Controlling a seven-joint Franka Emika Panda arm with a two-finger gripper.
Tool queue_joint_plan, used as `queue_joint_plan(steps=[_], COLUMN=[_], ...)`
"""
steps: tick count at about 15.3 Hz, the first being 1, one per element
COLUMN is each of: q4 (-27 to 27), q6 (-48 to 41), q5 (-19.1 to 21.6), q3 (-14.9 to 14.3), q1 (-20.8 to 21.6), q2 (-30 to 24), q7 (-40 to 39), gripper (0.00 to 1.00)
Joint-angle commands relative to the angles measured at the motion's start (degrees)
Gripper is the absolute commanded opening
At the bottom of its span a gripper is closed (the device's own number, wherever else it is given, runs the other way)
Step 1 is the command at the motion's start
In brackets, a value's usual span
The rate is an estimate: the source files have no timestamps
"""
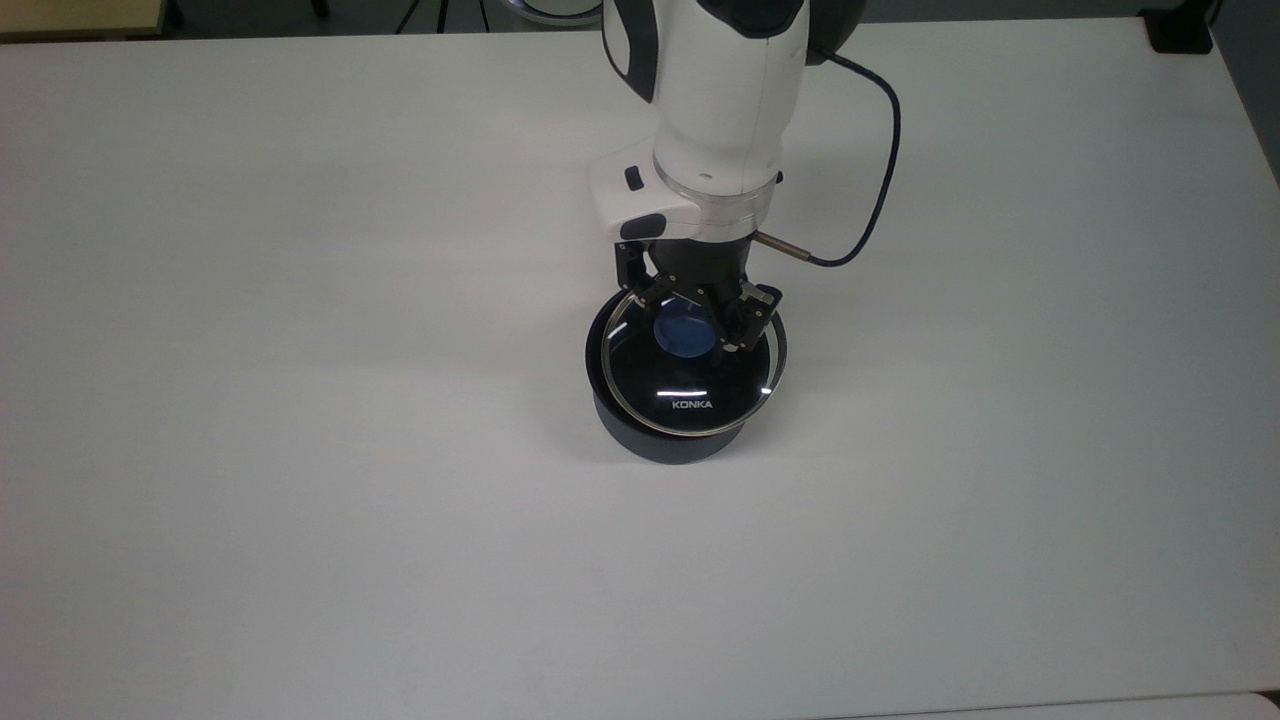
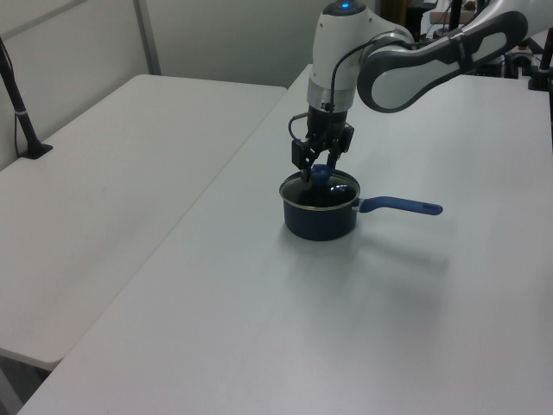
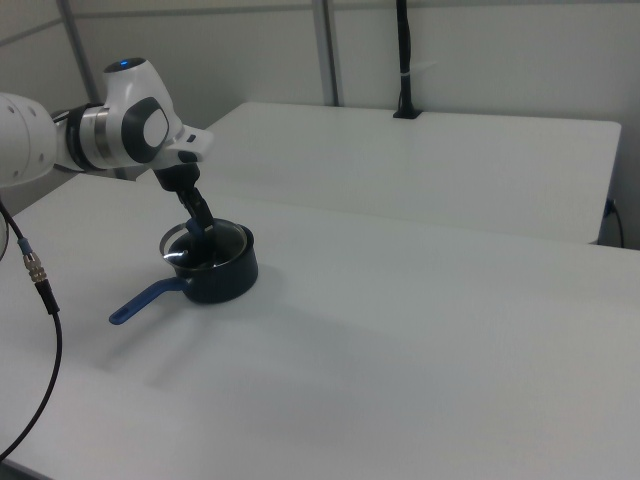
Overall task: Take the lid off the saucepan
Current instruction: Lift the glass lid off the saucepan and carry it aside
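The gripper [image 1: 694, 322] is closing on the blue knob [image 1: 683, 335] of the lid [image 1: 690, 385], which sits shifted off-centre above the saucepan [image 1: 668, 445] on the table [image 1: 300, 300].

The white arm [image 1: 722, 95] reached down from the far side of the table and stood almost upright over the saucepan [image 1: 668, 430]. Its wrist pointed straight down. The gripper [image 1: 693, 327] was just above the pan's mouth — its two black fingers [image 1: 742, 322] closing on the blue knob [image 1: 683, 334] of the lid [image 1: 690, 385], one on each side of it.
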Motion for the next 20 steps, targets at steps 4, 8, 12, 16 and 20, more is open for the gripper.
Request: queue_joint_plan(steps=[4, 8, 12, 16, 20], q4=[-0.06, -0.23, -11.10, -22.45, -28.35], q6=[-2.20, -6.85, -8.97, -8.98, -4.95], q5=[-1.27, -0.74, -0.48, -0.12, -0.48], q3=[1.40, 1.48, 1.48, 1.48, 1.22], q1=[-0.21, -2.05, -7.49, -15.31, -23.13], q2=[-2.61, -6.82, -17.88, -24.15, -23.80], q7=[-0.94, -4.80, -16.29, -31.96, -39.78], gripper=[0.54, 0.53, 0.53, 0.54, 0.55])
